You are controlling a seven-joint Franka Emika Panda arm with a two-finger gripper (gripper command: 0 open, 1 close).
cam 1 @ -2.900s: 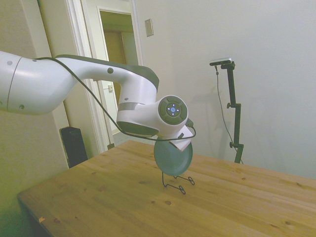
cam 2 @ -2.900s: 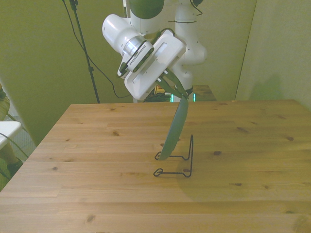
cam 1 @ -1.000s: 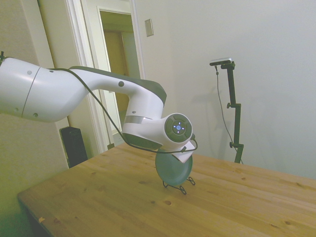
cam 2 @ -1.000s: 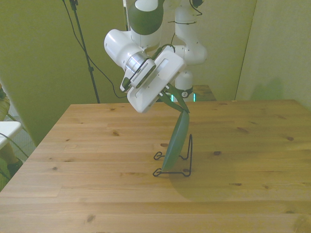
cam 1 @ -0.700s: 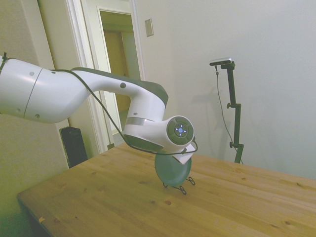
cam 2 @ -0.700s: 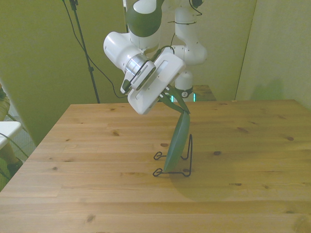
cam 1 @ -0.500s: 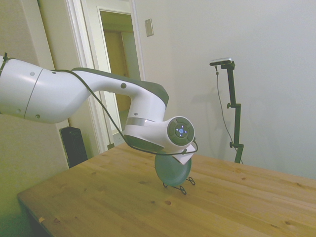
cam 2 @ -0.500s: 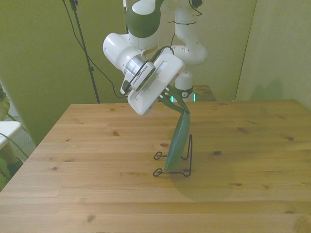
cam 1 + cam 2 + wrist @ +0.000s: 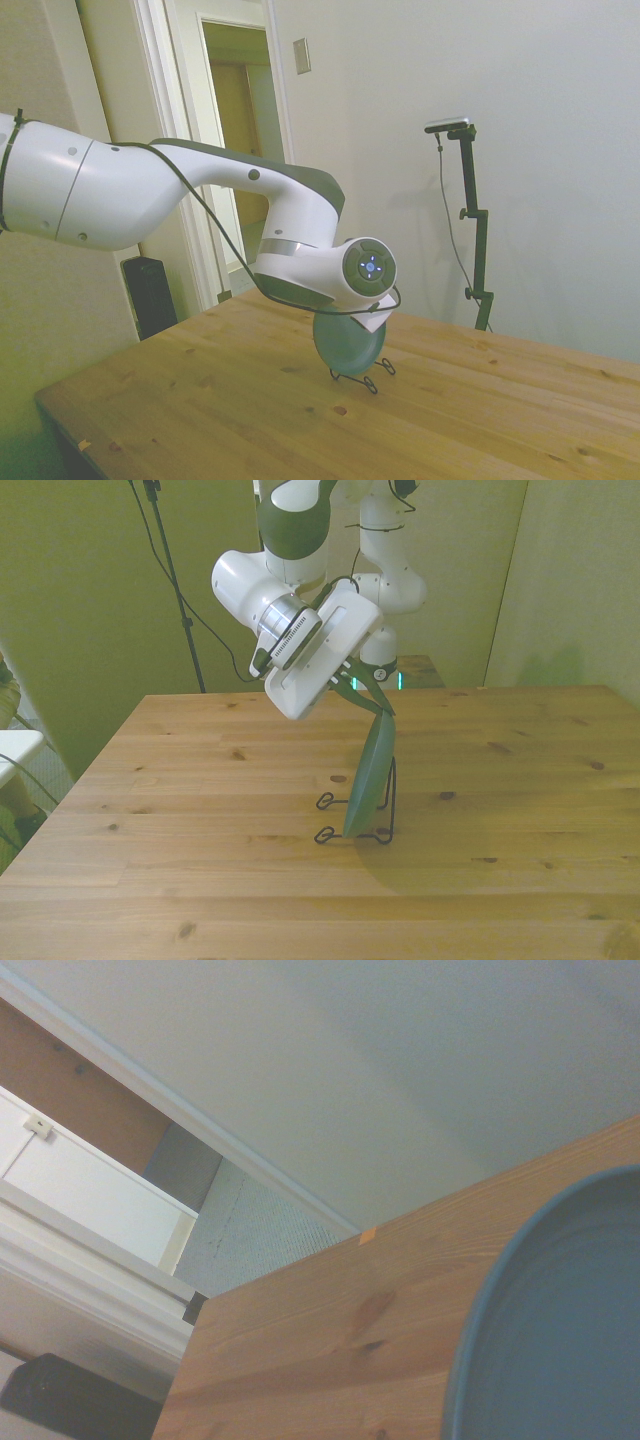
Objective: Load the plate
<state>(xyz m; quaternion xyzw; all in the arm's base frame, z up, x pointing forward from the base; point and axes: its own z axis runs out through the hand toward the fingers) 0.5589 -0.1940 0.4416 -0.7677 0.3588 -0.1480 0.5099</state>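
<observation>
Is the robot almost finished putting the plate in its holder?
Nearly. The dark green plate already stands on edge in the black wire stand on the wooden table, leaning against its upright. The gripper is at the plate's top rim. What's left is letting go and pulling away.

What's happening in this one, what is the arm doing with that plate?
The white arm is setting the dark green plate on edge into the thin black wire stand near the middle of the wooden table. The gripper is shut on the plate's upper rim. The plate's lower edge sits down in the stand's base, and it leans toward the upright wire. It has not been let go, so loading is nearly done but not finished.
</observation>
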